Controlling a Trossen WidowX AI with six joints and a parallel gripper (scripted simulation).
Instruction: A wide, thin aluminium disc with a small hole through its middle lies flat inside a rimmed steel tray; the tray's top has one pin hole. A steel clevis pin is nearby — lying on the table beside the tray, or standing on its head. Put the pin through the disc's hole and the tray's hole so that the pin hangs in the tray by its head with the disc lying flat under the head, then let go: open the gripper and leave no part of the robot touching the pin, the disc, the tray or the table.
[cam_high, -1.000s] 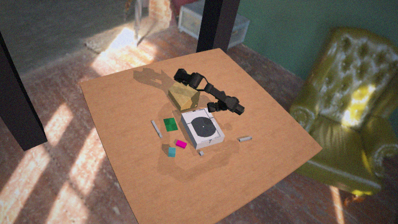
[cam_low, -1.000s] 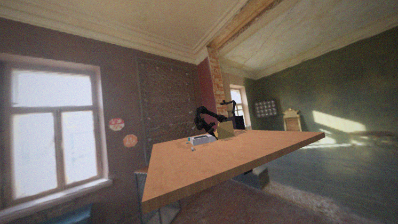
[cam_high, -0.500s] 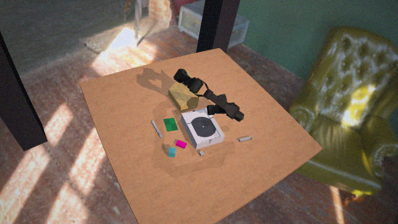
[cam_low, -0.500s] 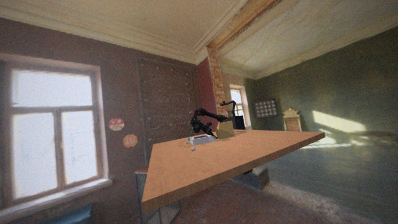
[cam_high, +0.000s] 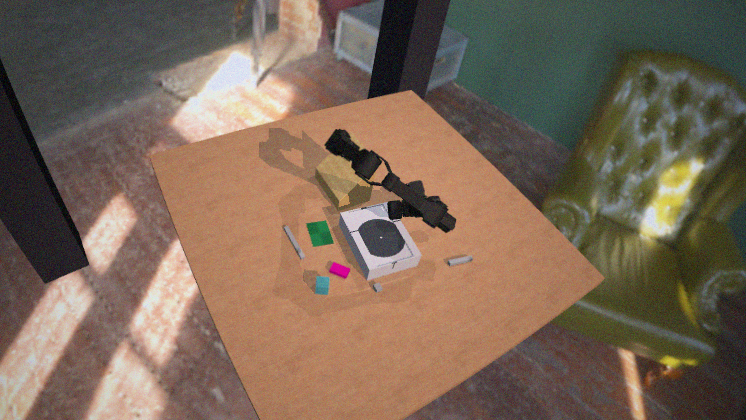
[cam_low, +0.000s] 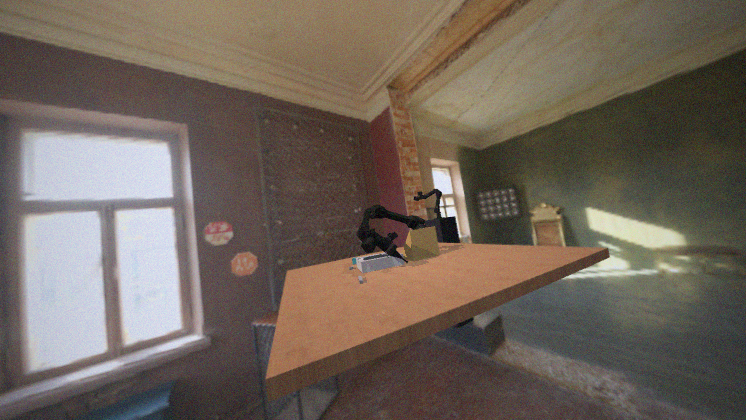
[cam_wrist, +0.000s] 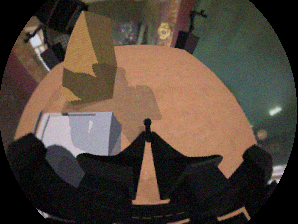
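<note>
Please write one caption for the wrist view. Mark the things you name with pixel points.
Closed gripper (cam_wrist: 148, 133) holding nothing, pale tray (cam_wrist: 100, 132) at left.

Old house room, tufted armchair (cam_high: 647, 172), windows (cam_low: 99, 245)

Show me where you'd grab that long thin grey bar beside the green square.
Probably mid-length on the grey bar, from above, fingers across its long sides: it lies flat, is narrow that way, and the green square stands apart from it.
</note>
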